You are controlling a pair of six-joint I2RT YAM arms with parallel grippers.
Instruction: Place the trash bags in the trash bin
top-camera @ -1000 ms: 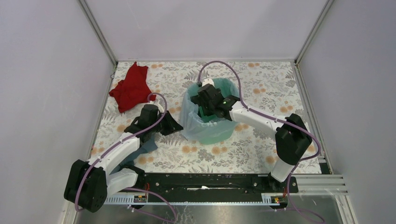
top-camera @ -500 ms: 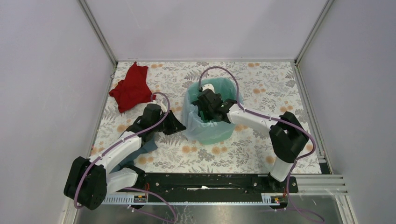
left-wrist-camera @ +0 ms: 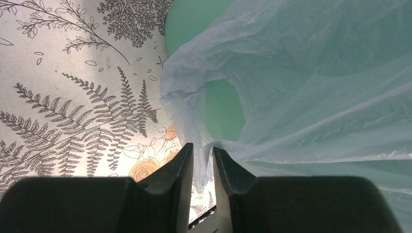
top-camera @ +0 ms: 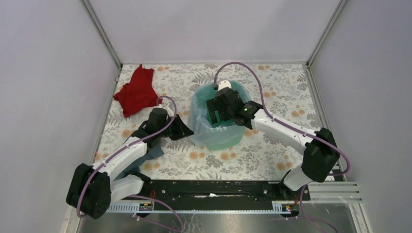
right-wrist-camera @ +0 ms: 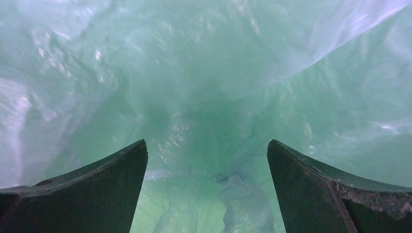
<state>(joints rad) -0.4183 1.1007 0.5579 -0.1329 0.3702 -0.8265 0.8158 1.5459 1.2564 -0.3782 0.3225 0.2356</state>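
The mint-green trash bin (top-camera: 228,138) stands upright in the middle of the table. The pale-blue translucent trash bag (top-camera: 198,121) lines it and drapes over its left rim. My left gripper (top-camera: 184,130) is at the bin's left side, shut on a fold of the bag by a handle loop (left-wrist-camera: 204,162); the bag (left-wrist-camera: 301,82) and bin wall (left-wrist-camera: 221,109) fill the right half of the left wrist view. My right gripper (top-camera: 216,115) is open and empty, reaching down inside the bin. In the right wrist view its fingers (right-wrist-camera: 107,189) are spread with only the bag film (right-wrist-camera: 204,87) around them (right-wrist-camera: 206,160).
A red cloth (top-camera: 136,92) lies at the back left. A grey-blue cloth (top-camera: 148,153) lies partly under my left arm. The floral table cover (top-camera: 282,87) is bounded by grey walls on three sides.
My right gripper moved a little right and toward the back inside the bin, and its arm swung out to the right. My left gripper has stayed at the bin's left side.
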